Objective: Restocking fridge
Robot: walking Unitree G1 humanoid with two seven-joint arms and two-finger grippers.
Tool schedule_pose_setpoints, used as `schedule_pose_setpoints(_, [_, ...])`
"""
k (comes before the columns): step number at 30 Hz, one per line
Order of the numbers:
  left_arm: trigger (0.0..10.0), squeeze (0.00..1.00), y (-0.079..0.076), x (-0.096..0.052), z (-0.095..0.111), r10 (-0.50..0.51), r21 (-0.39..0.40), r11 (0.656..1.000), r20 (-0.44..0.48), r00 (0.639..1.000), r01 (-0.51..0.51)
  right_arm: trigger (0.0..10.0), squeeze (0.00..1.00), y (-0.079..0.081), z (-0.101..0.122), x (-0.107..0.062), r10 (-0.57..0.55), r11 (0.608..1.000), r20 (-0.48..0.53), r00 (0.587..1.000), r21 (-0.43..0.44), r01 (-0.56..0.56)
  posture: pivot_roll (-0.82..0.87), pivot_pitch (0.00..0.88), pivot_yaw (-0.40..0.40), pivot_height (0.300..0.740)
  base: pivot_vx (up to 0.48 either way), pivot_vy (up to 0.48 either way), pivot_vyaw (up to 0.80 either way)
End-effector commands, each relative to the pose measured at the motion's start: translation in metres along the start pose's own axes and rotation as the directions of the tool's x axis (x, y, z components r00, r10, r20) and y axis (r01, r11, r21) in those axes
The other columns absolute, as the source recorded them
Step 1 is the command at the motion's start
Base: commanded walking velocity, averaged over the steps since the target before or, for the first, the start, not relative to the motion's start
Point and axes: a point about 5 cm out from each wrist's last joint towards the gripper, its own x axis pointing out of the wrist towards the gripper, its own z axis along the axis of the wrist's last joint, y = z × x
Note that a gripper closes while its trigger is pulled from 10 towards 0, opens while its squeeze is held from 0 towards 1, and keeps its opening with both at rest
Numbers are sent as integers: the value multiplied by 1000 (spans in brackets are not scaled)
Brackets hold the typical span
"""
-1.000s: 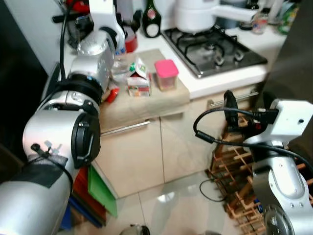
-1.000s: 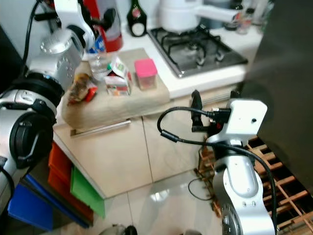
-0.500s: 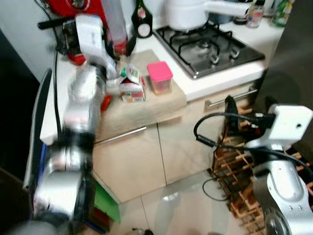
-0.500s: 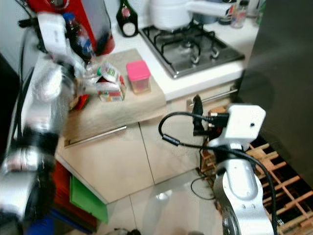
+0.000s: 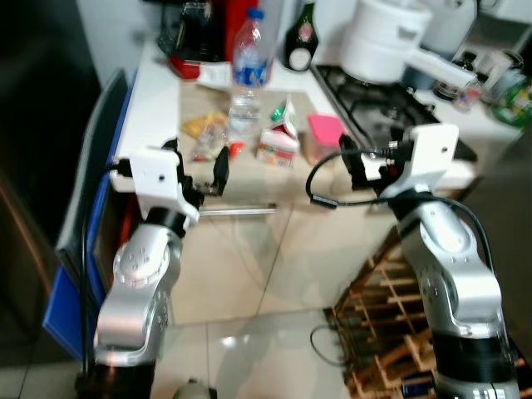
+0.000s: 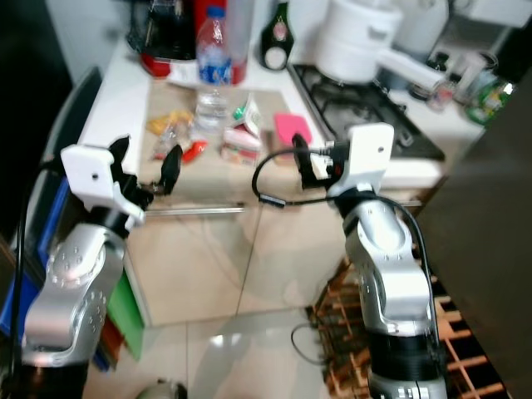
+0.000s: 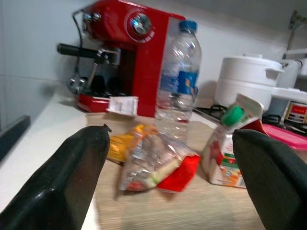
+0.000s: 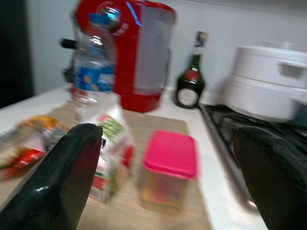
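Pale wood-grain made up the cutting board [image 5: 249,158], a flat rectangle on the white counter [image 5: 154,100], and every item lay on or beside it. On the board stood a clear ribbed plastic water bottle [image 7: 179,81] with a blue cap and label. Just beside the bottle lay crinkled snack packets [image 7: 144,160] in glossy yellow and red film. A small gabled juice carton [image 7: 230,148] with a green screw cap sat further along the board, and next to it a squat translucent container [image 8: 168,175] with a pink lid. Behind the board rose a shiny red espresso machine [image 7: 127,57], and a dark green glass bottle [image 8: 189,76] stood near it. A round white pot [image 5: 382,41] rested on the black gas hob [image 6: 366,125] past the board's far edge.

Both grippers hovered off the board's front edge, touching nothing: the left gripper [image 7: 165,184] faced the packets and the right gripper [image 8: 168,179] faced the pink-lidded container, each with its black fingers spread wide.
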Motion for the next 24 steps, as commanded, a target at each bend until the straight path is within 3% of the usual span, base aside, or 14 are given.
schedule_pose_setpoints(1, [10000, 0, -11, 6, -2, -61, -6, 998, -25, 998, 61, 10000, 216, -8, -3, 2, -26, 1000, 3, 1000, 13, 26, 54, 0, -105, 740, 0, -277, 569])
schedule_pose_setpoints(7, [10000, 0, -10, 22, 6, -87, 122, 988, -41, 995, 91, 10000, 153, 3, -11, 1, -42, 999, 25, 999, 35, 41, 61, 0, -38, 740, 244, -366, 68])
schedule_pose_setpoints(14, [10000, 0, -5, 29, 16, -88, 146, 985, -28, 996, 91, 10000, 161, 10, -18, 3, -68, 995, 52, 996, 79, 63, 59, 0, -2, 740, 329, -346, 0])
schedule_pose_setpoints(24, [10000, 0, -12, 38, 20, -96, 139, 986, 2, 995, 94, 10000, 161, 6, -16, 3, -62, 998, 83, 995, 32, 60, 44, 0, -16, 740, 346, -329, 0])
